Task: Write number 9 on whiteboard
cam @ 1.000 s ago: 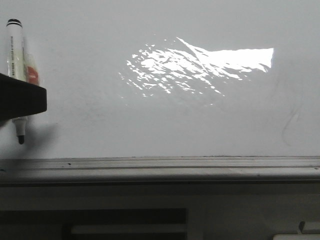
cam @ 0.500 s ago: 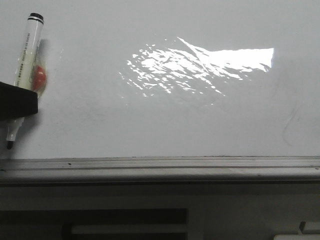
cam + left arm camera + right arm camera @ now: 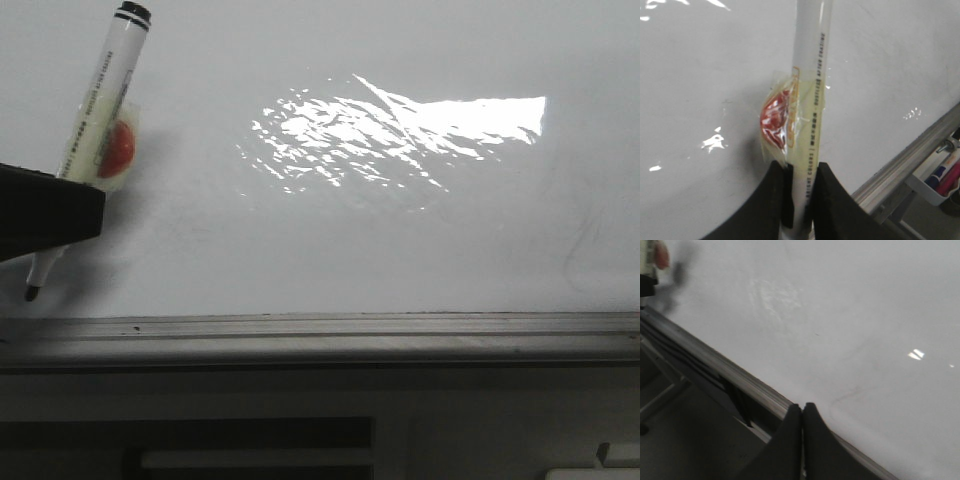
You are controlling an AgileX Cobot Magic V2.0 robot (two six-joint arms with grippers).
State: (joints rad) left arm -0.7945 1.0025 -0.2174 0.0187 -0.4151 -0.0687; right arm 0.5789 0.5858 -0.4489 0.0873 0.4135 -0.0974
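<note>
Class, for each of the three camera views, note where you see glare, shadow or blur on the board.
Front view: a big blown-out glare patch on the whiteboard; the marker casts a soft shadow beside the left gripper. Left wrist view: only small bright glints; the tape-wrapped marker is sharp. Right wrist view: soft overall, the marker's dark blurred shadow in one corner, the right gripper dark and featureless.
</note>
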